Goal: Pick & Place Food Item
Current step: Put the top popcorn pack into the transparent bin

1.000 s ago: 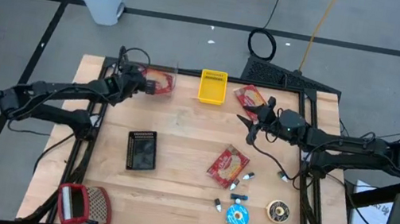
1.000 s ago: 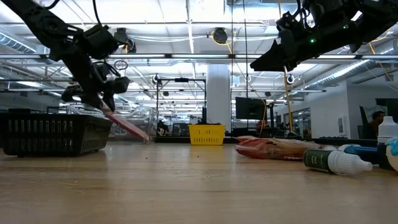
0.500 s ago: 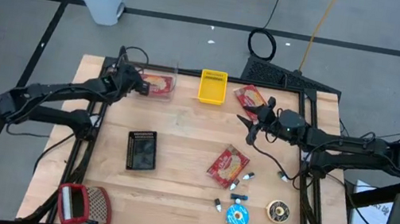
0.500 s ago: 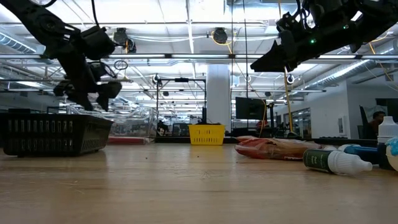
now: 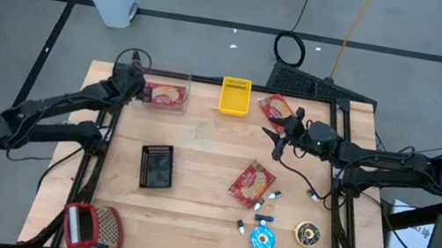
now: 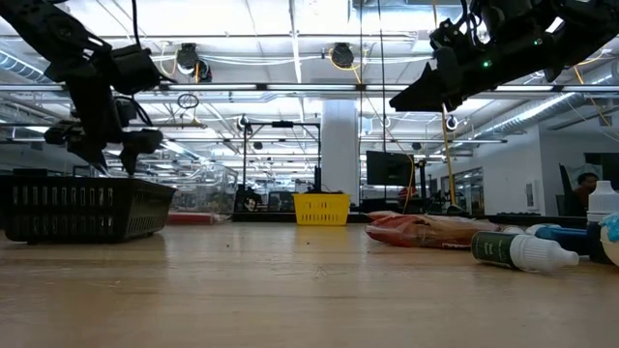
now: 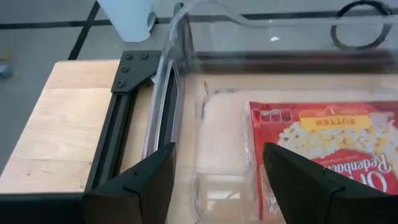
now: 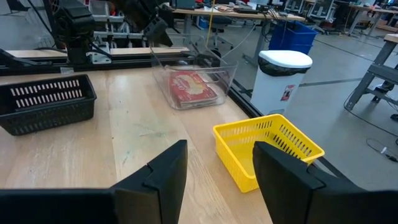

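A red popcorn bag [image 5: 165, 94] lies flat, face up, on the floor of a clear plastic bin [image 5: 180, 89] at the table's far left; in the left wrist view the popcorn bag [image 7: 323, 152] fills the bin's right part. My left gripper [image 5: 131, 83] hangs open just above and outside the bin's left end, its fingers [image 7: 143, 180] apart with nothing between them. My right gripper [image 5: 270, 137] waits open in the air over the table's right half, holding nothing. Two more red food bags lie on the table, one in the middle [image 5: 252, 182] and one at the far right [image 5: 278, 108].
A yellow basket [image 5: 235, 96] stands at the far edge beside the bin. A black basket [image 5: 156, 167] sits left of centre. Small bottles and round packets [image 5: 265, 238] lie near right. A red and grey item [image 5: 92, 226] is at the near left corner.
My left gripper has opened and let go of the popcorn bag, which hung slanted from it over the bin and now lies flat inside. The gripper has then drawn back toward the table's left edge and tipped down a little. My right arm has kept still.
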Controlling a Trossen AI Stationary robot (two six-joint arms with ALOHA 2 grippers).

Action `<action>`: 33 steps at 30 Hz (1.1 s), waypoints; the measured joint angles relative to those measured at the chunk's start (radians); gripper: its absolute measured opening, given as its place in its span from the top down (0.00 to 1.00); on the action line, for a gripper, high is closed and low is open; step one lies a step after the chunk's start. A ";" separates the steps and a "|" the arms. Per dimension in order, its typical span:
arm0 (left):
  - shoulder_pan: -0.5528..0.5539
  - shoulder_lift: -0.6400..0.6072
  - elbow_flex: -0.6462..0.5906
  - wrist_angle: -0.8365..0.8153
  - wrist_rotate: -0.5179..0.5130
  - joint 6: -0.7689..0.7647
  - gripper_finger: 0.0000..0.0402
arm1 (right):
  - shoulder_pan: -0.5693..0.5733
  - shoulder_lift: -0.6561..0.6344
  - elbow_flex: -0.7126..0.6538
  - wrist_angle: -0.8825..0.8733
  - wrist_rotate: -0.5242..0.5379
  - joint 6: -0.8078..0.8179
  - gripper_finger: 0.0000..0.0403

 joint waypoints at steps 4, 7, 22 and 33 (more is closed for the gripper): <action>-0.001 -0.007 -0.001 0.047 0.001 0.016 0.39 | 0.000 0.000 0.000 0.000 0.000 0.000 0.58; -0.010 -0.029 -0.001 0.106 0.045 0.040 0.39 | 0.000 0.000 0.000 -0.015 0.001 0.007 0.58; -0.157 -0.159 0.000 0.499 0.371 0.150 0.39 | -0.290 0.072 0.000 -0.377 0.131 0.397 0.58; -0.233 -0.130 0.000 0.500 0.344 0.172 0.39 | -0.475 0.274 0.000 -0.380 0.071 0.525 0.57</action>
